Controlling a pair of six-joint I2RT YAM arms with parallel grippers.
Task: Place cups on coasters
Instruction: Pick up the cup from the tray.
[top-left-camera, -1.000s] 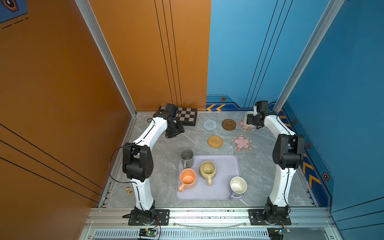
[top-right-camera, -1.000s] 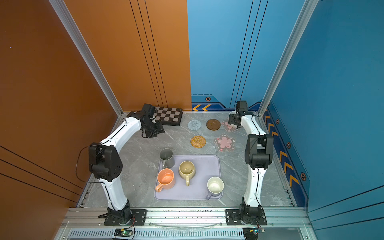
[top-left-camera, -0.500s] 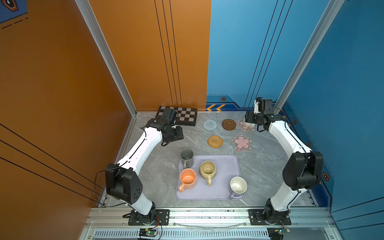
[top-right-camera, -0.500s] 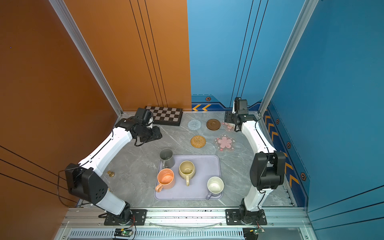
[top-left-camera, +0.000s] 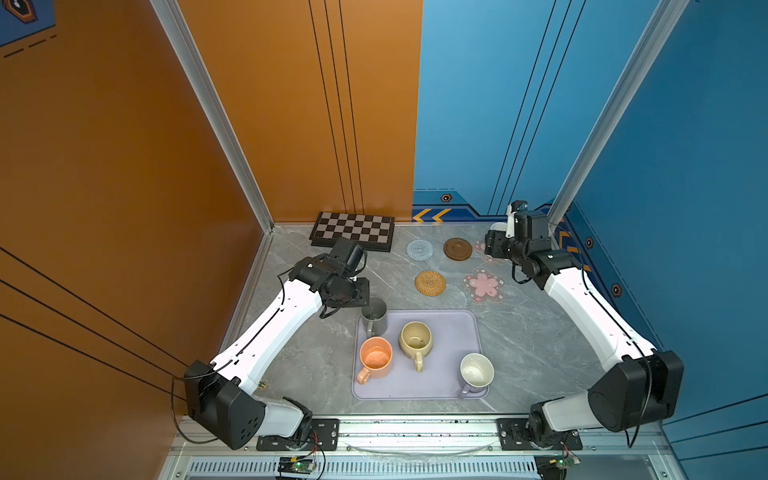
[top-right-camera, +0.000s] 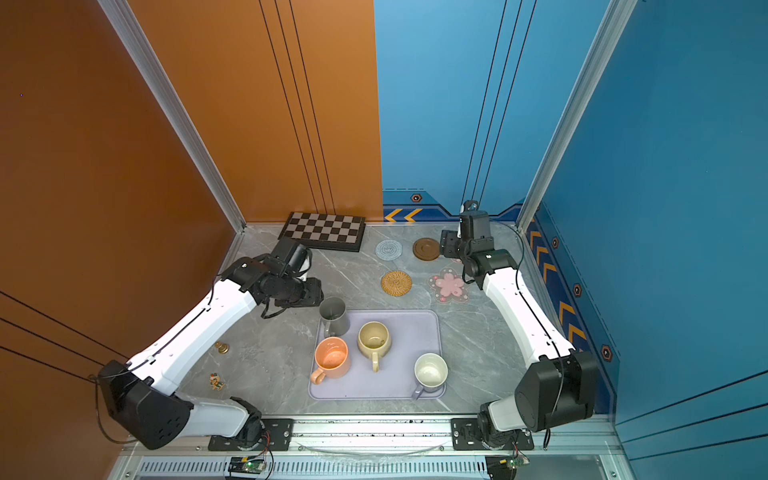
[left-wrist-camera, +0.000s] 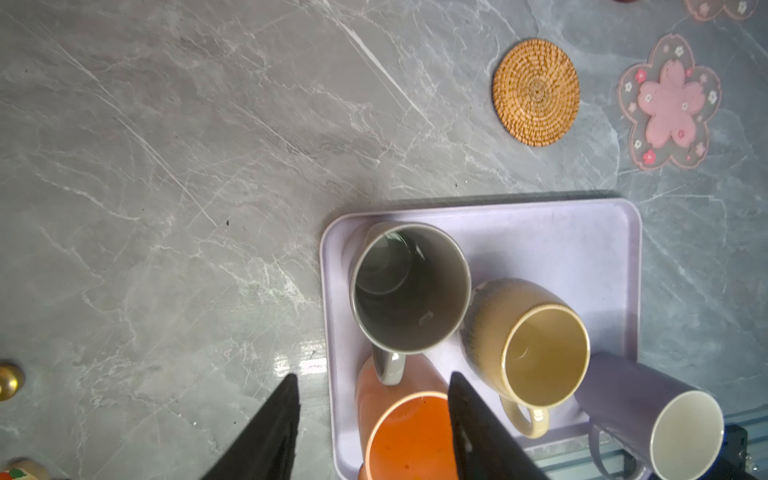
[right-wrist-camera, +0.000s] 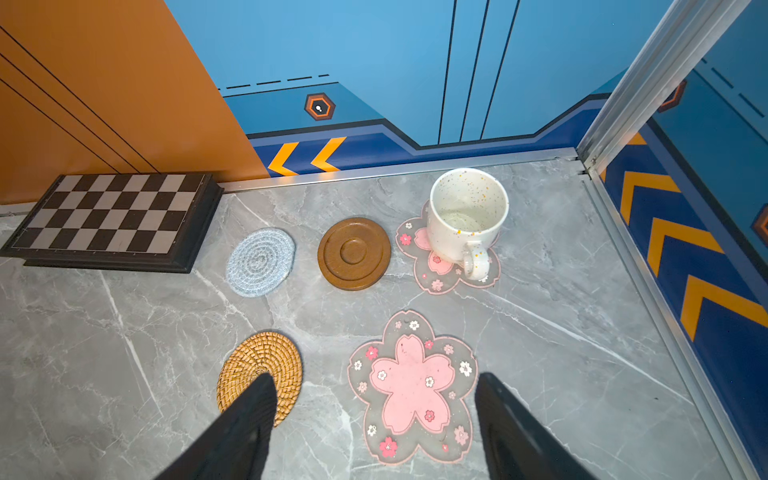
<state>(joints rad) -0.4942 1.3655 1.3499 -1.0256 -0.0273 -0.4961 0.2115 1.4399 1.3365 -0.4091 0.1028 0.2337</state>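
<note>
Left gripper (left-wrist-camera: 372, 375): jaws half open, holding nothing. The grey mug (left-wrist-camera: 409, 286) stands upright in the tray (left-wrist-camera: 561, 232) corner just ahead of the jaws, with its handle pointing back toward them. The left arm is nearer. Right gripper (right-wrist-camera: 375, 376): jaws wide, empty, facing the bare flower coaster (right-wrist-camera: 411, 386), well apart from the tray.

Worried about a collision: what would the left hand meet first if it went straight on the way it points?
Most likely the grey mug: in the wrist view its handle shows right ahead of the open left hand. The orange mug is close by, so depth leaves some doubt.
</note>
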